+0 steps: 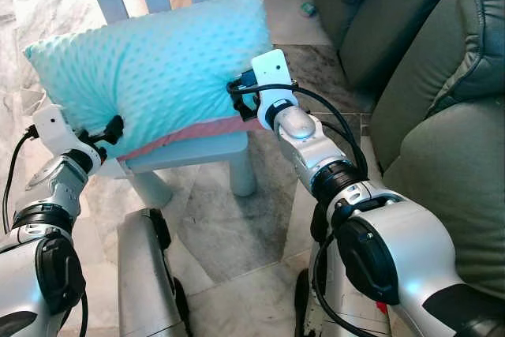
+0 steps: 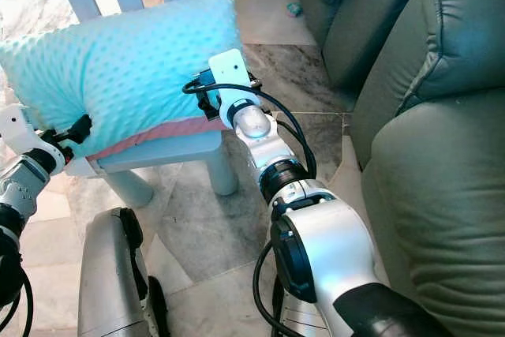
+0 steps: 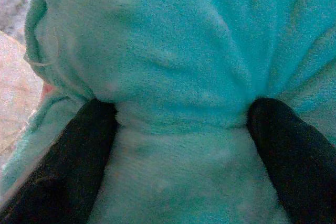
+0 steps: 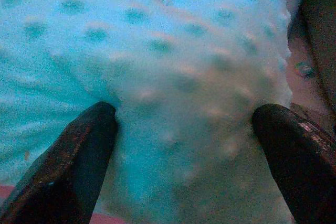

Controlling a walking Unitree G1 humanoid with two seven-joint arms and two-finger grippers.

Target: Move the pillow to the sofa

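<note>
Left wrist view is showing the left gripper (image 3: pixel 181 129) spread wide, its black fingers (image 3: pixel 79 161) pressing into plush teal fabric that is bunching between them. The right gripper (image 4: pixel 184 129) is likewise splayed, digging into the dimpled pillow (image 1: pixel 158 69). This soft, dotted cushion is resting on a pale blue chair (image 1: pixel 197 147), beside the padded green leather sofa (image 1: pixel 442 140), above marbled floor tiles (image 1: pixel 229 226).
</note>
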